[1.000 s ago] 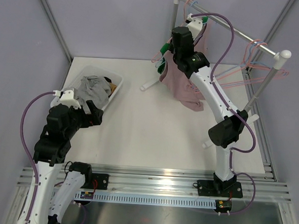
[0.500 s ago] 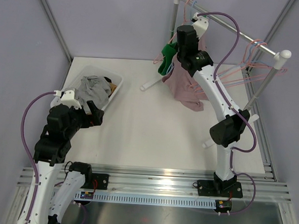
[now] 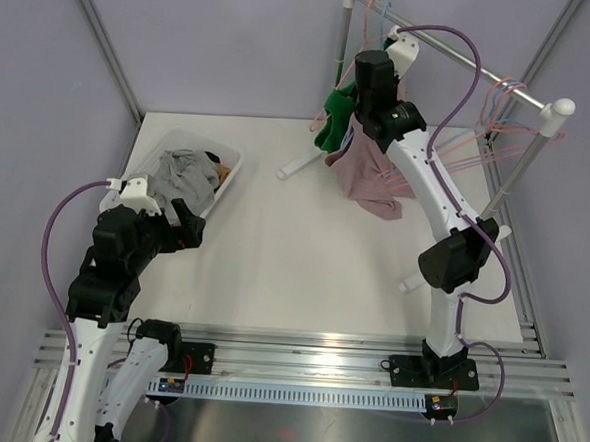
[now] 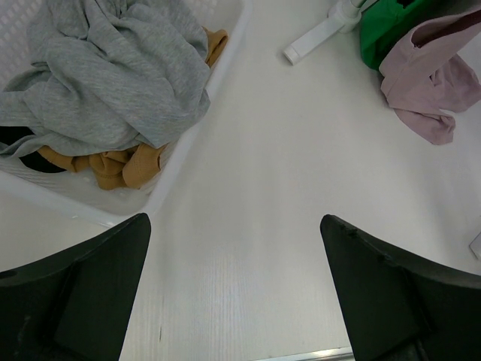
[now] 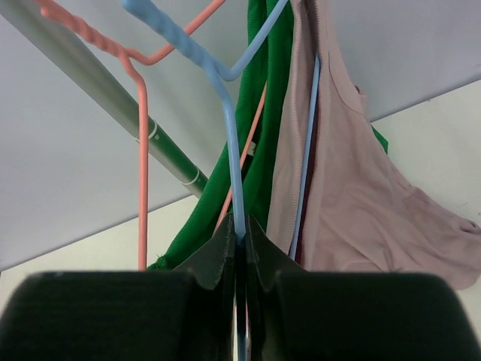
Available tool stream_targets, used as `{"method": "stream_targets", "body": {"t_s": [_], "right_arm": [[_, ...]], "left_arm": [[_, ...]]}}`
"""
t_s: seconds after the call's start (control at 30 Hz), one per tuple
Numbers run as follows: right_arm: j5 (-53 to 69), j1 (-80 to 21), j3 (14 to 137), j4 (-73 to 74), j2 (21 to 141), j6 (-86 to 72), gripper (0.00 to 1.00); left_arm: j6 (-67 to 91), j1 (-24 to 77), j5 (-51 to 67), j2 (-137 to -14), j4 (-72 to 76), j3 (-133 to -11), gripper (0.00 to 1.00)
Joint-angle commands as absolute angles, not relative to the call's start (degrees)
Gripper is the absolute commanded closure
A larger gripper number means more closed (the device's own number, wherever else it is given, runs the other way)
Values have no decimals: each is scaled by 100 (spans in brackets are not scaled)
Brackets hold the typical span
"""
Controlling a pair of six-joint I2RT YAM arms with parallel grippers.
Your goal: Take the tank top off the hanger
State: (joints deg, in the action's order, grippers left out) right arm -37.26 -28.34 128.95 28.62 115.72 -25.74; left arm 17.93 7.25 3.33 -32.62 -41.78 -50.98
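Note:
The pink tank top [image 3: 371,174] hangs from a blue hanger [image 5: 225,98] at the left end of the clothes rail [image 3: 455,56]; its lower end rests on the table. It also shows in the right wrist view [image 5: 353,188] and the left wrist view [image 4: 432,83]. My right gripper [image 3: 377,54] is up by the rail, shut [image 5: 240,229] on one arm of the blue hanger just below its neck. A green garment [image 3: 334,111] hangs beside the tank top. My left gripper [image 3: 186,229] is open and empty [image 4: 234,286] above the table, near the basket.
A white basket [image 3: 233,167] holding grey [image 4: 113,75] and mustard clothes stands at the left. A pink hanger [image 5: 141,150] hangs next to the blue one. More empty hangers [image 3: 503,94] hang near the rail's right end. The rack's white foot [image 4: 319,34] lies on the table.
My right gripper has moved slightly to the right with the blue hanger. The tank top and green garment have shifted with it. The left arm has not moved.

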Motion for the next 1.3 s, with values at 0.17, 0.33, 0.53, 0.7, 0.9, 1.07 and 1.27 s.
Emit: {"method": "stream_targets", "body": {"t_s": [0.17, 0.33, 0.53, 0.7, 0.9, 1.07, 1.27], "right_arm": [[-4131, -2830, 12938, 2716, 10811, -2558, 100], [-4245, -2848, 12964, 2646, 10618, -2400, 100], [-4236, -2848, 12982, 2768, 10415, -2364, 100], [-4070, -2900, 12701, 2769, 10030, -2408, 100], [-3657, -2953, 11928, 2663, 9362, -2513, 100], [-3069, -2971, 10882, 2374, 8667, -2558, 100], [-1900, -2971, 10336, 2706, 7981, -2452, 100]], "left_arm": [[1723, 747, 518, -3243, -3841, -5080, 1], [1723, 747, 518, -3261, -3841, -5071, 1], [1723, 747, 519, -3278, -3832, -5063, 1], [1731, 747, 510, -3296, -3841, -5071, 1], [1731, 747, 501, -3340, -3832, -5063, 1], [1731, 747, 457, -3392, -3832, -5063, 1], [1723, 747, 510, -3419, -3823, -5071, 1]]}}
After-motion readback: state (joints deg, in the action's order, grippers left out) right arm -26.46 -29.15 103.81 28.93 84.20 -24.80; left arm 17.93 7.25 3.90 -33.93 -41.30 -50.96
